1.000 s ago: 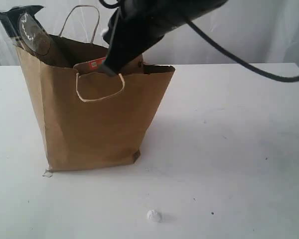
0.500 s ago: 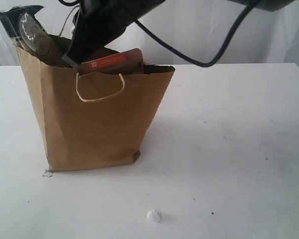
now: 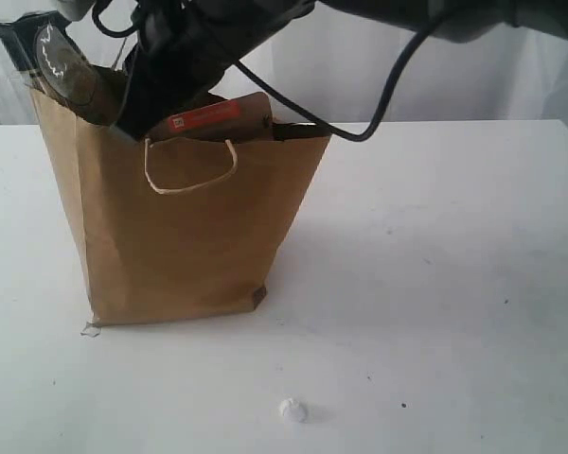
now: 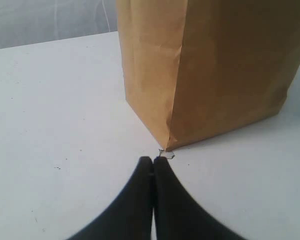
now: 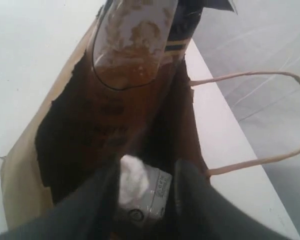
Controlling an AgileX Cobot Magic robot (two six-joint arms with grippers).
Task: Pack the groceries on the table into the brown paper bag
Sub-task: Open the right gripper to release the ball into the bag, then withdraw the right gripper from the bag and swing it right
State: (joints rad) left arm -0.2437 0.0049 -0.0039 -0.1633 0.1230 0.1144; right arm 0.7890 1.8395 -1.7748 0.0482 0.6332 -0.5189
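Observation:
The brown paper bag (image 3: 180,227) stands upright on the white table (image 3: 435,284). A long spaghetti packet (image 3: 62,61) leans out of its far left corner, and a brown orange-labelled pouch (image 3: 218,115) pokes up at the near rim. My right gripper (image 3: 133,113) reaches across and dips into the bag's mouth. Seen from the right wrist, this gripper (image 5: 147,172) is open, its fingers either side of a white carton (image 5: 140,192) lying deep in the bag, below the spaghetti packet (image 5: 135,45). My left gripper (image 4: 153,160) is shut and empty, held well back from the bag, above the table.
A tiny white lump (image 3: 292,410) lies on the table in front of the bag. A scrap of clear tape (image 4: 166,154) sticks out at the bag's bottom corner. The bag's cord handles (image 3: 189,170) hang at both rims. A black cable (image 3: 398,76) trails from the right arm.
The right arm has swung left across the bag's mouth, uncovering the orange-labelled pouch. Its tip now sits lower, by the spaghetti packet. The left gripper has stayed shut.

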